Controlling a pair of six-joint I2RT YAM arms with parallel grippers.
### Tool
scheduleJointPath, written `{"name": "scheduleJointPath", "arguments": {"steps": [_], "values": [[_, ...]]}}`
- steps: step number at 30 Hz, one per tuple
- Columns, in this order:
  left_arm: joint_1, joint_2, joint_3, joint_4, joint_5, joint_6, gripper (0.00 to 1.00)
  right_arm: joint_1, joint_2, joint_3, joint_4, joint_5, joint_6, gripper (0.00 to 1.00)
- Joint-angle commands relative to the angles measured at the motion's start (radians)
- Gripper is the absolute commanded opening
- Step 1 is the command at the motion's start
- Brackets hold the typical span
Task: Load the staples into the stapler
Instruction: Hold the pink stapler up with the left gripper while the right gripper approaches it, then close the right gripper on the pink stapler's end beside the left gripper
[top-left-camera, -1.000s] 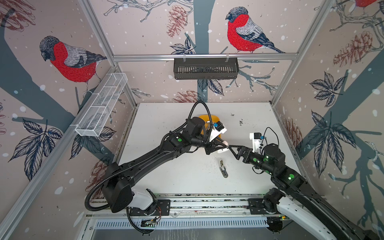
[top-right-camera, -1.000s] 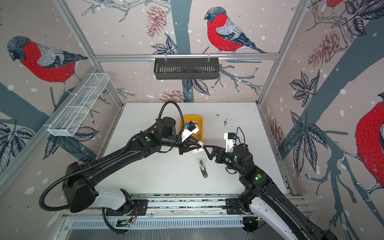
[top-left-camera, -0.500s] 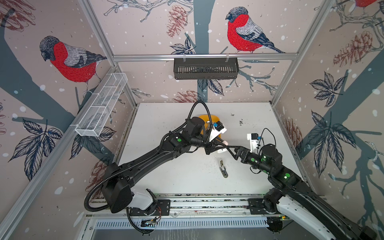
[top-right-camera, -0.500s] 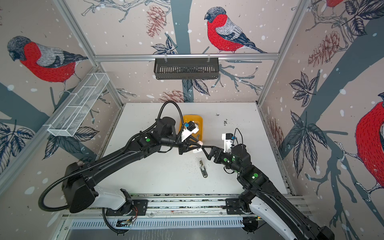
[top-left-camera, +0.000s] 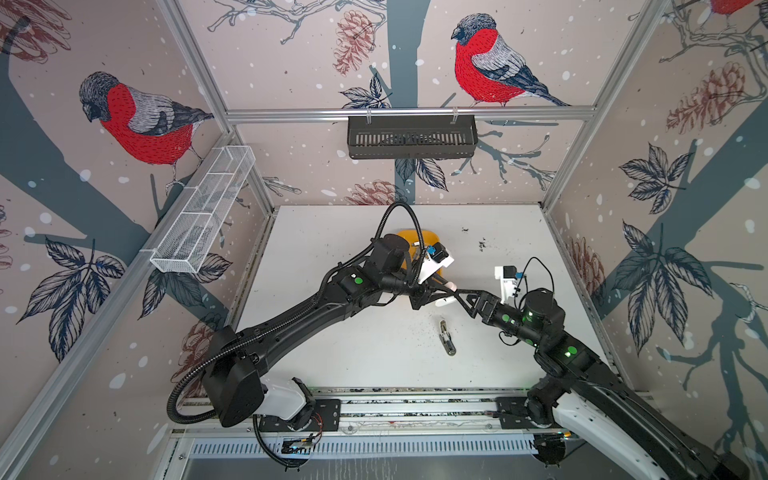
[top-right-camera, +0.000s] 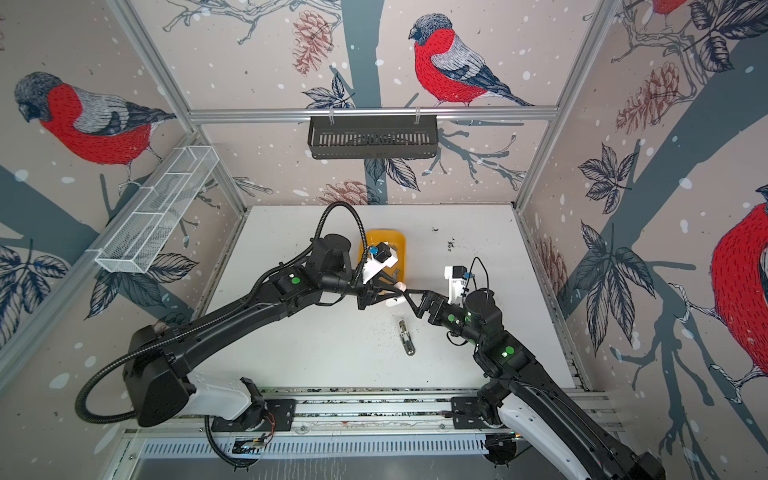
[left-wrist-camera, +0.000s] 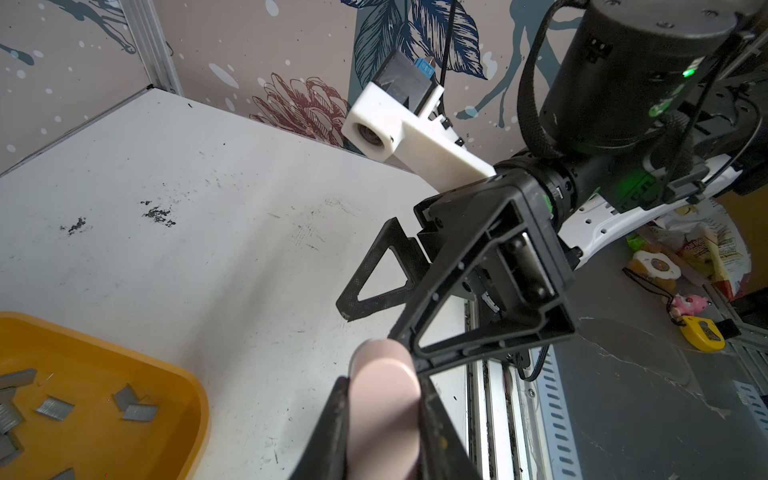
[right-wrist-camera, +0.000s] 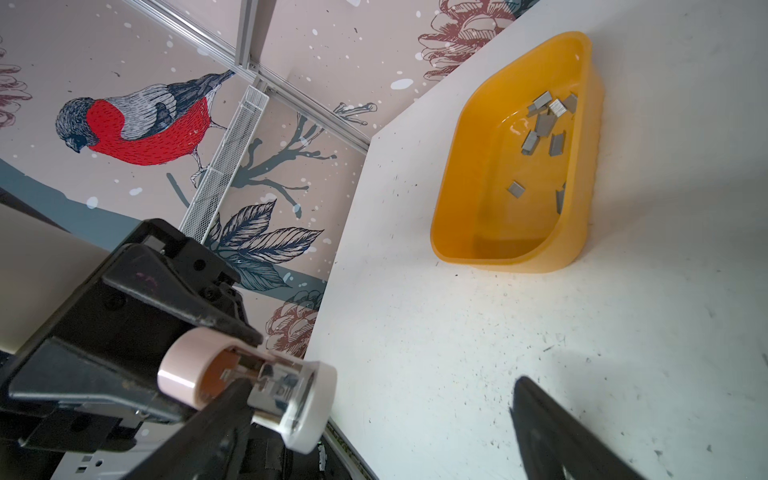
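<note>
Left tool (left-wrist-camera: 382, 388) clamping pink stapler (right-wrist-camera: 187, 370), right tool (left-wrist-camera: 370, 323) gaping wide beside it, yellow tray (right-wrist-camera: 511, 259) holding loose staples (right-wrist-camera: 542, 124).

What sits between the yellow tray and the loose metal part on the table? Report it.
In both top views the left gripper, shut on the pink stapler, hangs between yellow tray and metal part.

Both top views look steeply down over the whole bench (top-left-camera: 316, 232); left wrist view, close, faces the right hand (left-wrist-camera: 370, 322); right wrist view faces the left hand (right-wrist-camera: 208, 374); both share the yellow tray (left-wrist-camera: 166, 374).
</note>
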Motion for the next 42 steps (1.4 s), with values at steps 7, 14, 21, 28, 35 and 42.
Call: {"name": "scheduleJointPath", "arguments": {"steps": [7, 14, 21, 28, 35, 42], "values": [[-0.006, -0.010, 0.005, 0.026, 0.020, 0.012, 0.03, -0.015, 0.005, -0.003, 0.029, -0.016, 0.020, 0.96], [-0.006, -0.017, 0.005, 0.026, 0.017, 0.012, 0.02, -0.014, 0.015, 0.007, -0.052, 0.014, -0.013, 0.96], [-0.006, -0.023, 0.003, 0.034, 0.021, 0.008, 0.02, -0.009, 0.027, 0.010, -0.084, -0.006, -0.042, 0.97], [-0.007, -0.022, 0.002, 0.035, 0.026, 0.004, 0.02, 0.033, 0.076, 0.021, -0.078, 0.004, -0.057, 0.97], [-0.006, -0.022, 0.002, 0.035, 0.026, 0.003, 0.02, 0.095, 0.134, 0.053, -0.065, 0.032, -0.082, 0.97], [-0.003, -0.023, 0.005, 0.038, 0.061, -0.013, 0.02, 0.090, 0.087, 0.054, -0.053, 0.030, -0.160, 0.98]]}}
